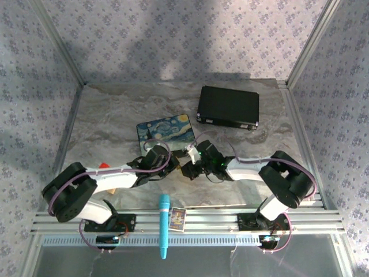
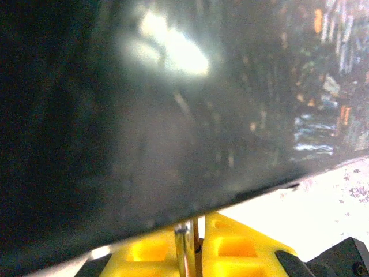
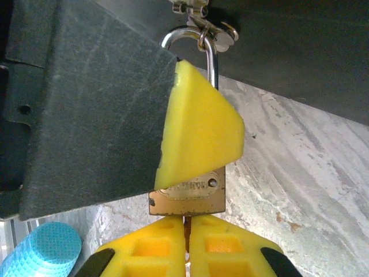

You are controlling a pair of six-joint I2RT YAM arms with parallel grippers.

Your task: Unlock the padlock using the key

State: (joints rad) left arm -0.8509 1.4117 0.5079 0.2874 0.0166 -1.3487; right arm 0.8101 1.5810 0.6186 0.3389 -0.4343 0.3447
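Two grippers meet near table (image 1: 109, 121) centre, just off box (image 1: 164, 131) near edge. R gripper (image 3: 187, 251) pinches key (image 3: 186, 225); blade in line w/ padlock (image 3: 187, 196) long axis, entering its base. L gripper (image 2: 193, 251) clamps padlock. Next, prob.: twist.

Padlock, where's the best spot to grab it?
Pinch the padlock by its flat brass faces, coming from the side. The shackle above is hooked through a latch, and the bottom must stay free for the key.
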